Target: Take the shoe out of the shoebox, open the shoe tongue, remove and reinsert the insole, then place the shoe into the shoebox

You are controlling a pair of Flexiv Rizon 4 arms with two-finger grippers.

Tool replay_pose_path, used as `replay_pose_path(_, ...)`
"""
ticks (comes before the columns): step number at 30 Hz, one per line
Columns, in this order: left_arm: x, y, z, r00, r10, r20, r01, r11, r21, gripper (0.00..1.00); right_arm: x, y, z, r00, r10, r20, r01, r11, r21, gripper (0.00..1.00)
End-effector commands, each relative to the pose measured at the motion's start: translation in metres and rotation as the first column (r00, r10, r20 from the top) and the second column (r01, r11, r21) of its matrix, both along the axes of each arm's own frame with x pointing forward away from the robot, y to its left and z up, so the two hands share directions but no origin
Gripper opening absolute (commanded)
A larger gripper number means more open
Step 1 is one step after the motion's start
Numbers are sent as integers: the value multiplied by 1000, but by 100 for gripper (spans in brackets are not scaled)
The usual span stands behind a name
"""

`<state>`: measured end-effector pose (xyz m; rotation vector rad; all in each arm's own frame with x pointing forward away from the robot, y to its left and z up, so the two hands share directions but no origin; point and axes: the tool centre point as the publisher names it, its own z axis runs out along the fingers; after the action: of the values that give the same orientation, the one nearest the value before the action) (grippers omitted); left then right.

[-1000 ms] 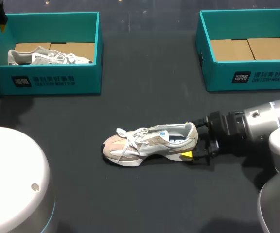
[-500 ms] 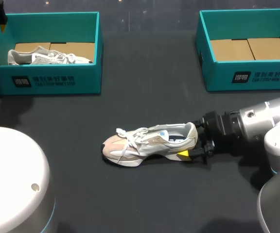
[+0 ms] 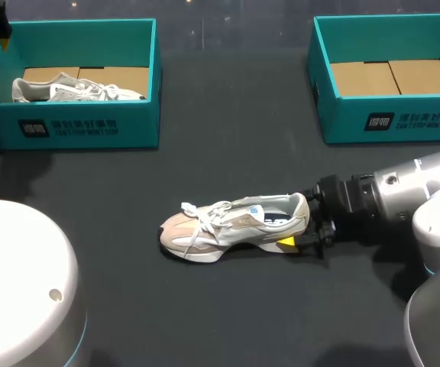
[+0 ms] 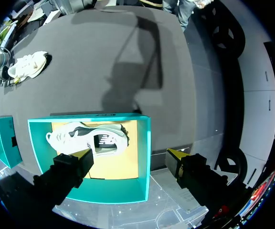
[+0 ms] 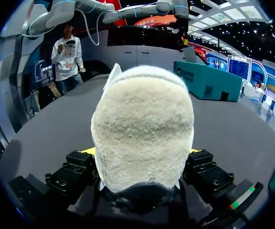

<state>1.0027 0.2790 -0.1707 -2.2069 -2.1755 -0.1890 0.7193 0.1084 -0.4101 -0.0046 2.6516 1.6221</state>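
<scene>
Since, in the head view, the right gripper [image 3: 302,228] clamps only the heel of the shoe [image 3: 231,225] lying mid-table, a lift could let the toe droop and twist free. White print on the left shoebox [image 3: 75,128] and right shoebox [image 3: 392,122] is left unread. In the left wrist view, the left gripper [image 4: 130,156] hangs spread wide above the second shoe [image 4: 87,138] in the left shoebox. In the right wrist view, the heel fills the gap, with both fingers [image 5: 80,164] touching it.

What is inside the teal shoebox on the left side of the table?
One pale sneaker lies on the cardboard floor of the shoebox; anything under the sneaker is covered.

A beige-white shoe [image 3: 235,226] stands on its sole, laces loose, well apart from the open teal shoebox [image 3: 342,122].
</scene>
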Motion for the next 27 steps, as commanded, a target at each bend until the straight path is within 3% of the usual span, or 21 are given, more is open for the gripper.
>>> replay_pose_path(1, -1, 0, 0, 1000, -1, 2, 1, 1000, 3, 100, -1, 5, 0, 1000, -4, 0, 4, 1000, -9, 0)
replay_pose_path(15, -1, 0, 0, 1000, -1, 2, 1, 1000, 3, 100, -1, 5, 0, 1000, -4, 0, 4, 1000, -9, 0)
replay_pose_path(19, -23, -17, 5, 990, 140, -24, -140, 990, 0, 100, -1, 5, 0, 1000, -4, 0, 4, 1000, -9, 0)
replay_pose_path(24, -51, -47, 5, 903, 424, -71, -425, 905, 0, 100, -1, 5, 0, 1000, -4, 0, 4, 1000, -9, 0)
replay_pose_path(26, -62, -59, 6, 825, 561, -70, -560, 828, 29, 100, -1, 5, 0, 1000, -4, 0, 4, 1000, -9, 0)
replay_pose_path(27, -68, -66, 6, 757, 652, -41, -650, 759, 46, 100, -1, 5, 0, 1000, -4, 0, 4, 1000, -9, 0)
